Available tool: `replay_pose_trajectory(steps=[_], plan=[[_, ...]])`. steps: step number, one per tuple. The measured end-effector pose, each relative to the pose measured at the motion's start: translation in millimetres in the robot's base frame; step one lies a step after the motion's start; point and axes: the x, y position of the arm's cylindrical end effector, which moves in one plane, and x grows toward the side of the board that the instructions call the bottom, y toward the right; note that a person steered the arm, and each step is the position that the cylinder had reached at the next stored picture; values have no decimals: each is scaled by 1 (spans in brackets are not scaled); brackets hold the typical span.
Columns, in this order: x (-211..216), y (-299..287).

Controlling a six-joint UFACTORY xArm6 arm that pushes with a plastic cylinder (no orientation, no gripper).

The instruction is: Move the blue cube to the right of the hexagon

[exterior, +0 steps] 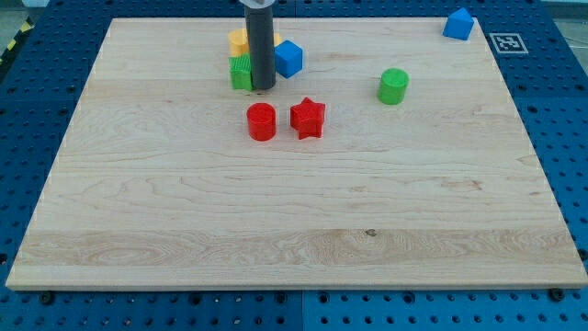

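Note:
The blue cube [288, 58] sits near the view's top, just right of my rod. My tip [263, 87] rests on the board between the blue cube and a green block [241, 73] on its left. A yellow block [239, 41], which looks like the hexagon, lies behind the rod, partly hidden, just above the green block. The blue cube is to the right of the yellow block with the rod between them.
A red cylinder [262, 121] and a red star [308, 118] lie just below the tip. A green cylinder [393, 85] stands to the right. Another blue block [458, 24] sits at the top right corner of the wooden board [294, 211].

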Motion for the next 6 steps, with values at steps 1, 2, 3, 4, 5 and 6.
replay_pose_trajectory(steps=[1,2,3,4,5,6], plan=[[0,8],[-4,47],[-5,52],[-12,24],[-26,11],[-51,11]])
